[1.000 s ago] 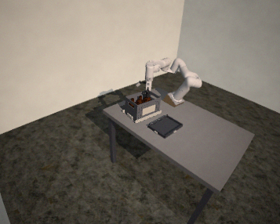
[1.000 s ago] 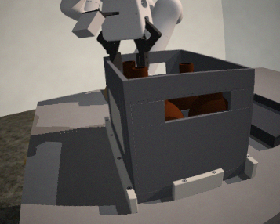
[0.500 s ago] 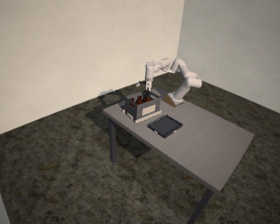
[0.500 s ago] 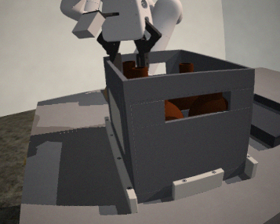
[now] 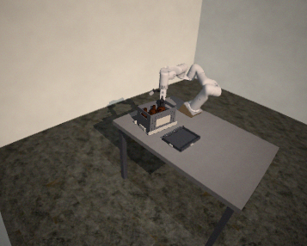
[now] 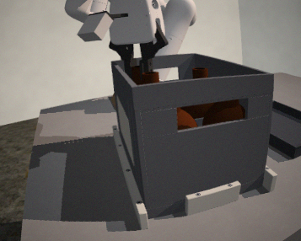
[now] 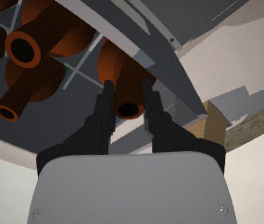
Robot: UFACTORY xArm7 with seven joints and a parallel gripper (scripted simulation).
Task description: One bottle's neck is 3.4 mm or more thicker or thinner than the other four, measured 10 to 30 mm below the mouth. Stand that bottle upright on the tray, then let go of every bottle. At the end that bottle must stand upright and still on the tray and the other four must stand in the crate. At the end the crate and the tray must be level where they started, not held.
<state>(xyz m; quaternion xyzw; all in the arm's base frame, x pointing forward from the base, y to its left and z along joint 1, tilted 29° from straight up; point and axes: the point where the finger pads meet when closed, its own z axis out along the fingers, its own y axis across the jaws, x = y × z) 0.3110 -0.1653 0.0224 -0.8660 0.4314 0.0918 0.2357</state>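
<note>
The gripper (image 7: 127, 99) is closed narrow on the neck of a brown bottle (image 7: 119, 72) in the crate's (image 6: 201, 143) corner cell. The crate walls hide most of every bottle; only shoulders show through the cutout. Which neck differs cannot be told. The tray (image 5: 181, 138) lies just beside the crate on the desk (image 5: 230, 159).

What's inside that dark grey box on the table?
The dark grey crate holds brown bottles standing between thin dividers. The gripper is shut on one bottle's neck near the wall. The crate's walls hide the bottles' lower parts.
</note>
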